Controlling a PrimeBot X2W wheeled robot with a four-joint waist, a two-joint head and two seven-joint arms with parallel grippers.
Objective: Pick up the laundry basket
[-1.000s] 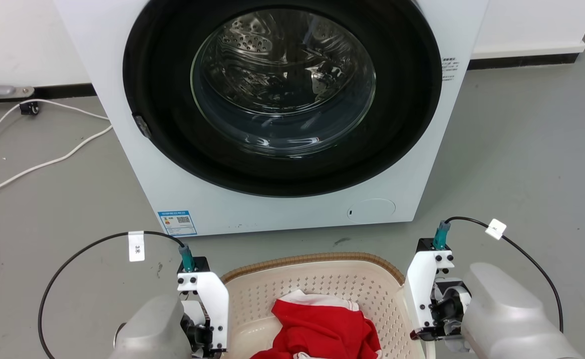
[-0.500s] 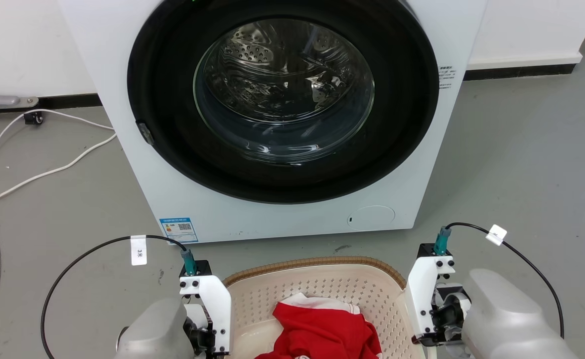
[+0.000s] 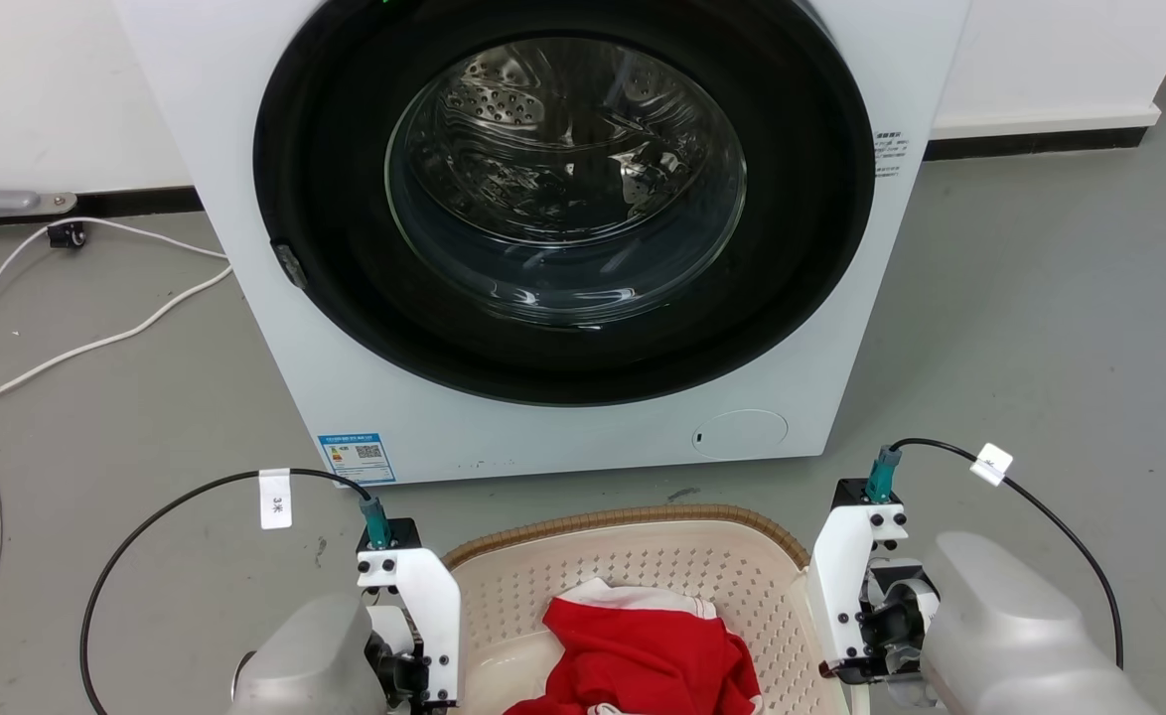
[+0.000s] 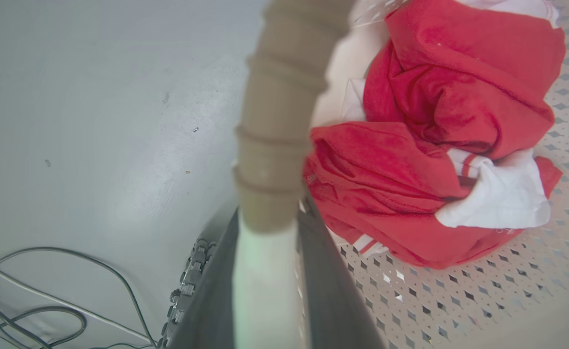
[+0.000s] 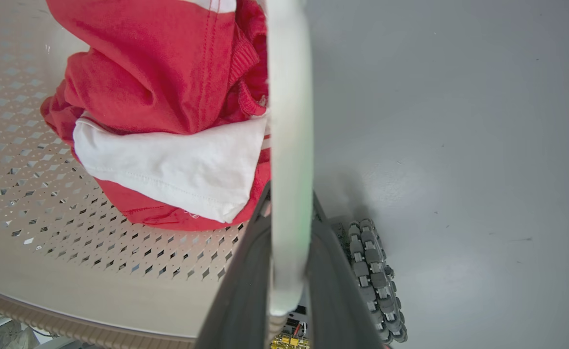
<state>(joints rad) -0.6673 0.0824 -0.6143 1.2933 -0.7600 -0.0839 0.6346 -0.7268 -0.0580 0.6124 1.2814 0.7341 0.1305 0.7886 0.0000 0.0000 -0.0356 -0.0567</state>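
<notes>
Laundry basket point(image 3: 633, 517) rim clamped in jaws: left gripper point(image 4: 271, 218) at 9 o'clock, right gripper point(image 5: 290, 198) at 3 o'clock; red garment point(image 3: 643, 650) inside.

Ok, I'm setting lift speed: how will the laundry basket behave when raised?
Probably light: the laundry basket has thin perforated walls and holds a red-and-white garment. Its walls may flex slightly where the left fingers and right fingers pinch opposite sides. Tipping seems unlikely with both sides held.
</notes>
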